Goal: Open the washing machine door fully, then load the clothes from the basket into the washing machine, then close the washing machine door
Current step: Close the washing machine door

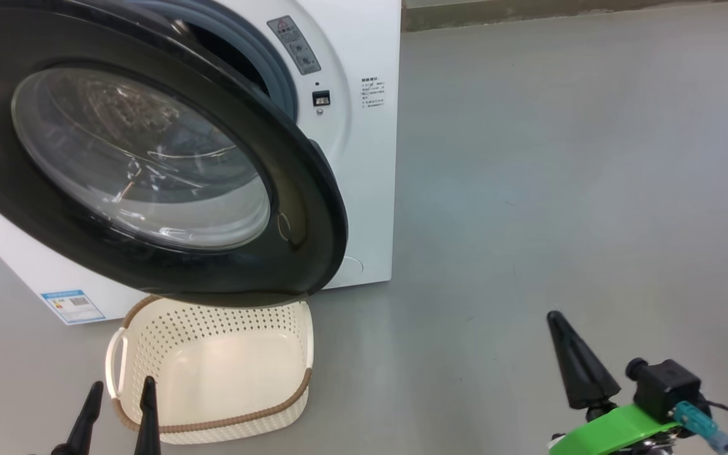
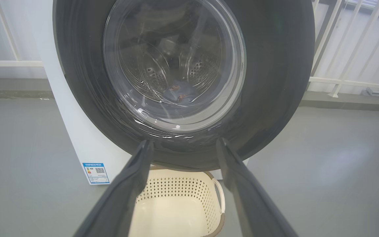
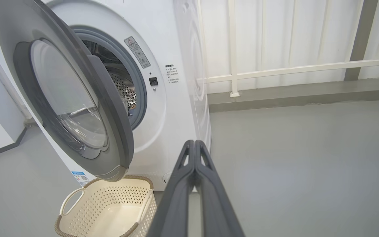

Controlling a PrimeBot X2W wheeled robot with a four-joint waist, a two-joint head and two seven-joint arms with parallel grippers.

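The washing machine door [image 1: 304,208], a black ring around a bulging glass window, stands partly open in front of the white washing machine [image 1: 364,158]. Through the glass, light blue clothes [image 2: 176,90] with small orange-brown marks lie low in the steel drum. The cream basket [image 1: 231,322] sits on the floor under the door's lower edge, with nothing inside. My left gripper [image 1: 122,381] is open at the basket's near left corner, and its fingers [image 2: 137,171] point at the door [image 2: 275,82]. My right gripper [image 1: 553,316] is shut on nothing, over bare floor to the right of the machine [image 3: 163,108].
Grey floor [image 1: 560,158] stretches to the right of the machine. A white railing [image 3: 291,69] and a low grey kerb [image 3: 291,92] run along the back wall. A blue label [image 1: 73,304] marks the machine's lower left corner.
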